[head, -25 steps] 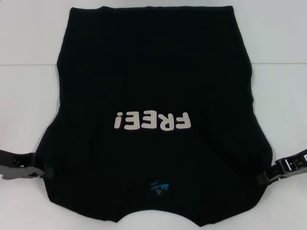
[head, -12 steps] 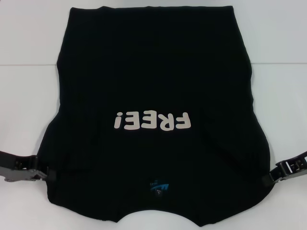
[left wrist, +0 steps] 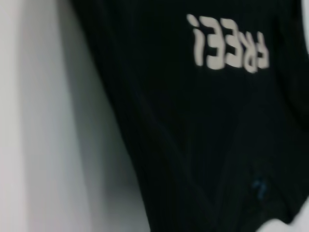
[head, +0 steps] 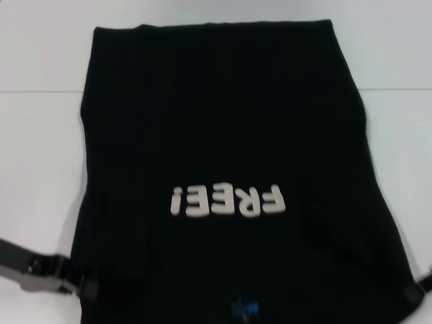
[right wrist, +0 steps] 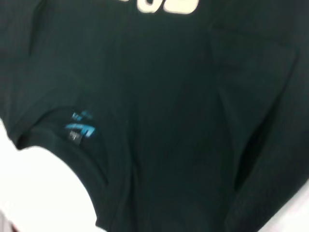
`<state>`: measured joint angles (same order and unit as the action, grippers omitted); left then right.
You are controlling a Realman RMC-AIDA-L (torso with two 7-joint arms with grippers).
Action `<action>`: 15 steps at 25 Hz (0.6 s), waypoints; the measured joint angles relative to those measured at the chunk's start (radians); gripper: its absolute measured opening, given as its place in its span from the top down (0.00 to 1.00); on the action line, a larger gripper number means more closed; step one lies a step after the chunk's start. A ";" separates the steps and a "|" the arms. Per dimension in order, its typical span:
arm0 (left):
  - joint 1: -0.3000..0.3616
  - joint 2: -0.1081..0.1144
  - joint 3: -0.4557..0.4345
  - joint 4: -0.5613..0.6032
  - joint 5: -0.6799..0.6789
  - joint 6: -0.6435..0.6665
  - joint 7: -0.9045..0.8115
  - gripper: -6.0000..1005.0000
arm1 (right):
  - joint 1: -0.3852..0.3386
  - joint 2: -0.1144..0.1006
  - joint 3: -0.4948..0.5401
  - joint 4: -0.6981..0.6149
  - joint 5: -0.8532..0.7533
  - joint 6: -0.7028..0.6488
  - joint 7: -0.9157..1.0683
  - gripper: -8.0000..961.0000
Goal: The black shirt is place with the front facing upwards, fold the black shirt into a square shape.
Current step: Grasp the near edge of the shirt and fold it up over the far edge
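Note:
The black shirt [head: 223,121] lies front up on the white table [head: 40,169]. Its cream "FREE!" lettering [head: 227,200] reads upside down from my side, and the blue neck mark [head: 244,308] sits at the near edge. My left gripper [head: 82,288] grips the shirt's near left side. At the near right corner my right gripper [head: 413,292] holds the other side, mostly cut off. The left wrist view shows the shirt [left wrist: 203,135] and its lettering [left wrist: 229,48]. In the right wrist view the shirt [right wrist: 183,96] shows its neck mark [right wrist: 81,126] and collar.
A thin seam [head: 34,91] crosses the white table at the far side. Bare table shows to the left and right of the shirt and beyond its far hem [head: 212,24].
Both grippers have drawn back toward me and the shirt slid with them. The lettering and neck mark now sit nearer the front edge.

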<state>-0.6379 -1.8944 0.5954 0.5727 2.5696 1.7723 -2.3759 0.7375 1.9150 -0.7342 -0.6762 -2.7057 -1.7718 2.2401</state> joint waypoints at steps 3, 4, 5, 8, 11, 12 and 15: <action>-0.001 0.001 0.030 -0.020 0.017 0.092 0.028 0.97 | -0.017 0.001 0.000 -0.001 -0.037 -0.078 -0.071 0.90; -0.002 0.001 0.049 -0.024 0.020 0.121 0.039 0.97 | -0.024 0.003 -0.001 0.000 -0.050 -0.107 -0.103 0.90; -0.002 0.001 0.067 -0.027 0.022 0.145 0.051 0.97 | -0.030 0.005 -0.001 0.002 -0.061 -0.130 -0.132 0.90; -0.003 -0.001 0.124 -0.036 0.023 0.179 0.073 0.97 | -0.042 0.011 -0.001 0.016 -0.085 -0.165 -0.191 0.89; -0.011 -0.005 0.137 -0.052 0.021 0.182 0.090 0.97 | -0.049 0.016 0.002 0.035 -0.090 -0.154 -0.203 0.89; -0.013 -0.006 0.132 -0.054 0.019 0.179 0.095 0.97 | -0.050 0.017 0.010 0.039 -0.088 -0.141 -0.201 0.89; -0.022 -0.006 0.083 -0.053 0.014 0.157 0.100 0.97 | -0.052 0.019 0.079 0.042 -0.083 -0.107 -0.192 0.88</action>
<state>-0.6599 -1.9001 0.6783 0.5195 2.5834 1.9292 -2.2762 0.6854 1.9338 -0.6557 -0.6344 -2.7891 -1.8792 2.0483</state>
